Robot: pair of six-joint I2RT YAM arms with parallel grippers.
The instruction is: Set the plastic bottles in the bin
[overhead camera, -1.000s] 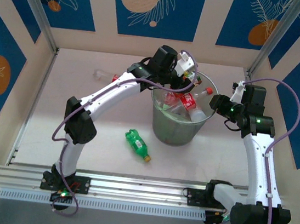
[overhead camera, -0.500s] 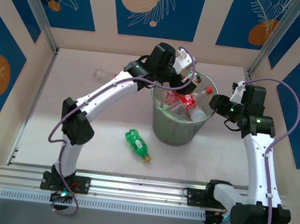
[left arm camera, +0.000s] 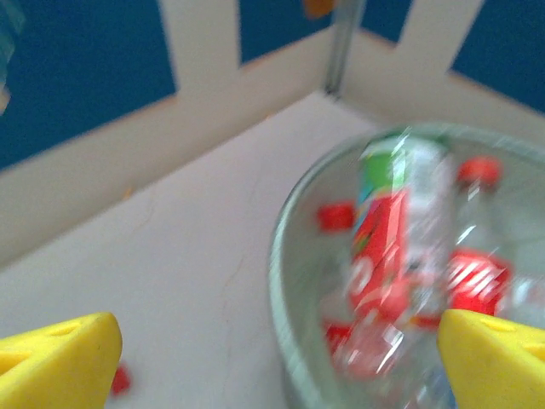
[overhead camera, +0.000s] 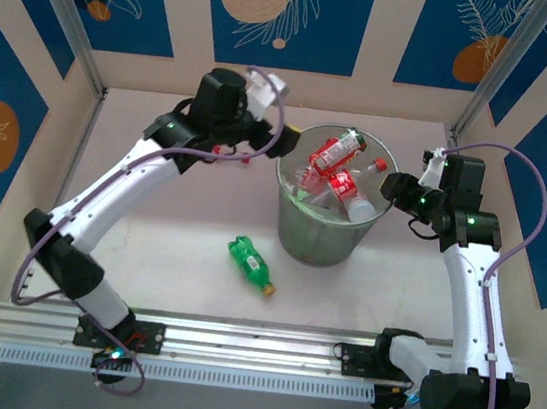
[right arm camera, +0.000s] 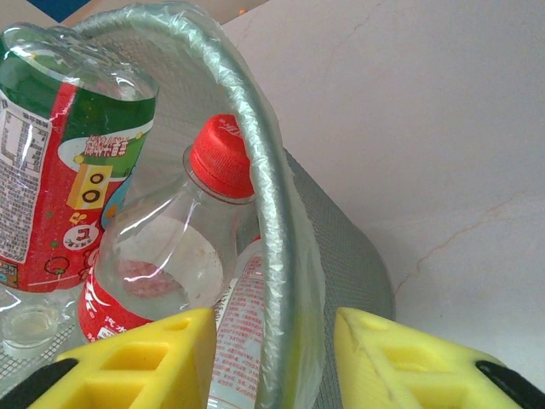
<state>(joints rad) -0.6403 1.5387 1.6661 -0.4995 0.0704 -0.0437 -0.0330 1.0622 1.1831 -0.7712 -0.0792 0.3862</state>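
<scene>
Bottles point(overhead camera: 339, 153) in bin point(overhead camera: 294, 238): at least three | green bottle point(overhead camera: 249, 263) outside: one | left gripper point(left arm camera: 277, 332) open | right gripper point(right arm camera: 274, 319) straddles bin rim

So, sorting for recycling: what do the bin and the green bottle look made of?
The bin: apparently fine grey metal mesh, fairly dull; red shapes show faintly through its wall. The green bottle: likely glossy tinted plastic; pale highlights glint on it.

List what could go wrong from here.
The right end effector straddles the rim of the round grey metal mesh bin; moving that arm could drag or tip it.
The clear red-labelled plastic bottle lies high on the pile near the rim; another drop might knock it out.
The green plastic bottle with a yellow cap lies on its side and may roll when grasped.
</scene>
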